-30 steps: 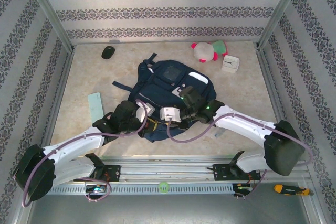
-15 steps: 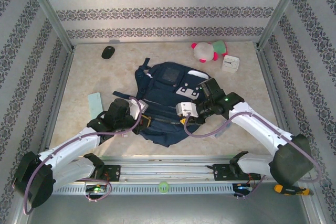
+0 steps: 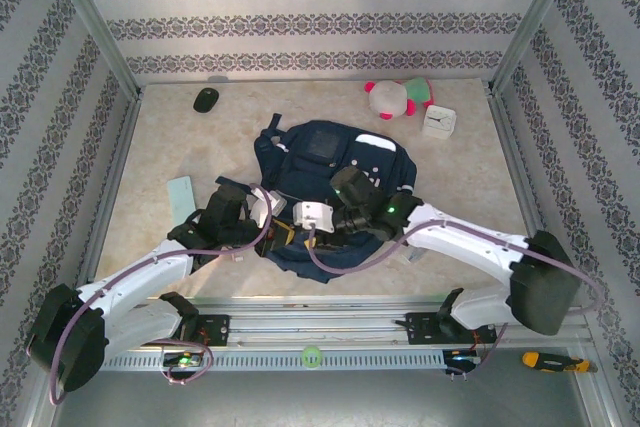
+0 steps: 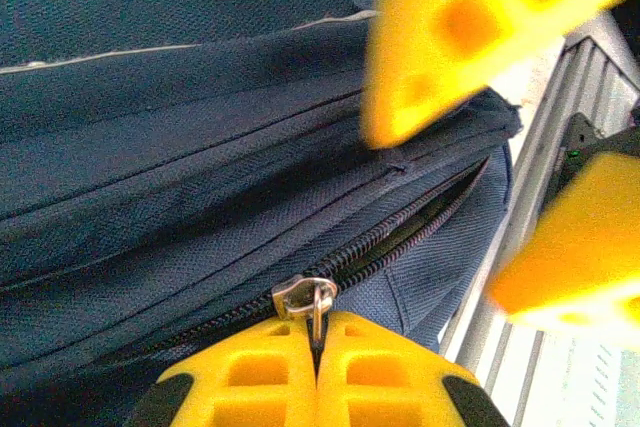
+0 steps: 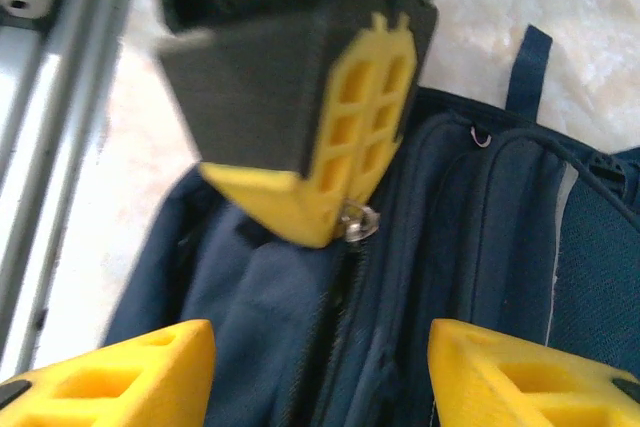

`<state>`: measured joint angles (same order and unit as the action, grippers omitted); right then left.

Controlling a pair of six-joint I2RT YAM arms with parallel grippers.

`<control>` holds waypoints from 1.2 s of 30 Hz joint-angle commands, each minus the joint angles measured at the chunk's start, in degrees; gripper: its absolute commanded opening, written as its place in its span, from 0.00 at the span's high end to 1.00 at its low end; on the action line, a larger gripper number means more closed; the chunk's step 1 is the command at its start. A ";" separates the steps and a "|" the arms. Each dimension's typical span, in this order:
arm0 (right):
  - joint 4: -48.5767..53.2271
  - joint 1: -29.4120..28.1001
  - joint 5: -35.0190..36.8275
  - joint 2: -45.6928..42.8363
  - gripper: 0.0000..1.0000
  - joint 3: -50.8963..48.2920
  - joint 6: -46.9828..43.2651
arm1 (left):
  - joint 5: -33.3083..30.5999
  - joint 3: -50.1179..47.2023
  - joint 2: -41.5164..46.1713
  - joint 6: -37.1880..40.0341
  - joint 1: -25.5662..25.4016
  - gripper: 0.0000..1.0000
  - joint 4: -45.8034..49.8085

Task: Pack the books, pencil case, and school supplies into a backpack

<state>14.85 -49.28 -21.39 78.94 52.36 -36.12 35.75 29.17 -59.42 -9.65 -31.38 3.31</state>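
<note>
A navy backpack (image 3: 340, 162) lies flat in the middle of the table (image 3: 470, 187). Both arms meet at its near edge, at the bag's 6 o'clock.

The left gripper (image 4: 317, 335) reaches in from 8 o'clock. Its yellow fingers are pressed together on the small metal zipper pull (image 4: 305, 297). In the left wrist view, the zipper track runs from the pull toward 2 o'clock, and the teeth on that side look parted.

The right gripper (image 5: 320, 347) comes in from 4 o'clock with its fingers wide apart, holding nothing. In the right wrist view, the zipper line runs from 12 o'clock down to 6 o'clock between those fingers. The pinched pull sits just ahead at 12 o'clock.

The right gripper is therefore probably the one placed to take the fabric beside the zipper.

A flat teal square (image 3: 181, 199) lies on the table at the bag's 9 o'clock, nearer the left arm, not yet packed.
</note>
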 commanded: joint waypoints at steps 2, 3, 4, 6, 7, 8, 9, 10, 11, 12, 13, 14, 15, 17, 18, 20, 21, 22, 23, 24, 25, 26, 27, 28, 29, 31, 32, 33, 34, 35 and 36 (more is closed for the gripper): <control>-6.54 0.06 2.81 3.67 0.49 -0.04 1.63 | 2.72 1.83 0.43 -0.72 0.45 1.00 -5.37; -6.35 0.29 2.23 3.97 0.57 0.21 1.33 | 1.63 1.89 0.61 -0.87 0.45 1.00 -4.94; -4.54 0.85 0.03 3.99 0.73 0.90 0.01 | -0.25 2.10 0.74 -0.98 0.51 1.00 -3.79; 0.30 2.36 -4.75 2.94 0.95 1.98 -2.83 | -5.51 2.94 1.04 -0.81 0.49 1.00 -0.45; 2.60 3.27 -6.99 1.72 1.00 1.92 -4.87 | -8.56 3.37 1.24 -0.57 0.52 1.00 1.55; 4.70 4.12 -9.63 -0.03 1.00 1.31 -7.62 | -11.66 3.62 1.38 -0.47 0.55 1.00 3.25; 7.61 5.22 -12.49 -1.97 1.00 0.63 -11.14 | -14.57 3.63 1.57 -0.61 0.67 1.00 4.61; 9.65 6.31 -14.67 -3.68 1.00 -0.01 -12.88 | -16.92 3.55 1.83 -0.91 0.83 1.00 5.39; 10.24 6.67 -15.18 -4.22 1.00 -0.16 -13.31 | -17.84 3.42 1.98 -1.14 0.87 1.00 5.61; 11.04 7.25 -16.19 -5.00 1.00 -0.23 -14.10 | -18.61 3.25 2.06 -1.32 1.13 1.00 5.78; 12.69 8.05 -17.55 -5.94 1.00 -0.24 -15.18 | -19.67 2.99 2.27 -1.75 1.44 1.00 5.73; 13.86 8.73 -18.49 -6.59 1.00 -0.20 -16.06 | -20.26 2.70 2.43 -2.18 1.78 1.00 5.58; 16.52 10.09 -20.48 -8.06 1.00 -0.03 -17.87 | -20.60 2.41 2.64 -2.72 2.23 1.00 5.35; 26.59 13.94 -25.22 -11.80 1.00 1.30 -24.58 | -21.10 2.83 2.95 -2.81 3.66 1.00 5.47; 29.01 14.58 -26.26 -12.17 1.00 1.90 -26.15 | -21.51 3.27 2.74 -2.30 3.89 1.00 5.96; 32.99 15.32 -27.90 -12.69 1.00 2.98 -29.08 | -21.89 4.39 1.79 -1.34 4.51 1.00 7.41; 34.80 15.52 -28.54 -12.83 1.00 3.46 -30.27 | -21.94 4.99 1.25 -0.74 4.97 1.00 8.12; 35.94 15.65 -28.69 -12.84 1.00 3.77 -30.76 | -21.90 5.66 0.83 -0.36 5.25 1.00 8.72; 37.53 15.77 -29.05 -12.86 1.00 3.93 -32.08 | -21.80 6.32 0.44 0.01 5.60 1.00 9.35; 38.71 15.82 -29.18 -12.84 1.00 4.18 -32.98 | -21.87 6.91 0.16 0.46 5.90 1.00 9.56; 39.34 15.79 -29.28 -12.76 1.00 4.30 -33.46 | -21.97 7.28 -0.13 0.87 6.14 1.00 9.56; 39.91 15.80 -29.69 -12.83 1.00 4.30 -34.04 | -22.07 7.64 -0.59 1.33 6.36 1.00 9.49; 40.37 15.83 -30.18 -12.91 1.00 4.38 -34.60 | -22.20 8.04 -1.34 1.92 6.67 1.00 9.40; 40.60 15.74 -30.73 -13.13 1.00 4.37 -34.71 | -22.26 8.31 -2.28 2.42 6.91 1.00 9.32; 40.77 15.78 -31.16 -13.47 1.00 4.42 -34.82 | -22.47 8.72 -3.63 2.99 7.32 1.00 9.40; 41.19 15.73 -31.27 -14.21 1.00 4.55 -35.01 | -23.60 9.42 -6.39 3.36 8.07 1.00 8.91; 41.53 15.79 -31.17 -14.56 1.00 4.67 -35.08 | -24.47 9.82 -8.00 3.14 8.44 1.00 8.34; 41.75 15.79 -31.08 -14.92 1.00 4.74 -35.34 | -25.50 10.22 -9.58 2.71 8.77 1.00 7.58; 41.95 15.79 -31.03 -15.10 1.00 4.72 -35.42 | -26.16 10.54 -10.96 2.30 9.15 1.00 6.70; 42.00 15.79 -31.08 -15.34 1.00 4.85 -35.49 | -26.63 10.98 -12.70 1.85 9.51 1.00 5.79; 42.01 15.80 -31.15 -15.44 1.00 4.76 -35.65 | -27.12 11.62 -14.37 1.19 9.91 1.00 4.94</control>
<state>47.33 -33.47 -44.45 66.61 55.46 -69.38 20.67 38.81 -70.43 -7.46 -25.74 10.70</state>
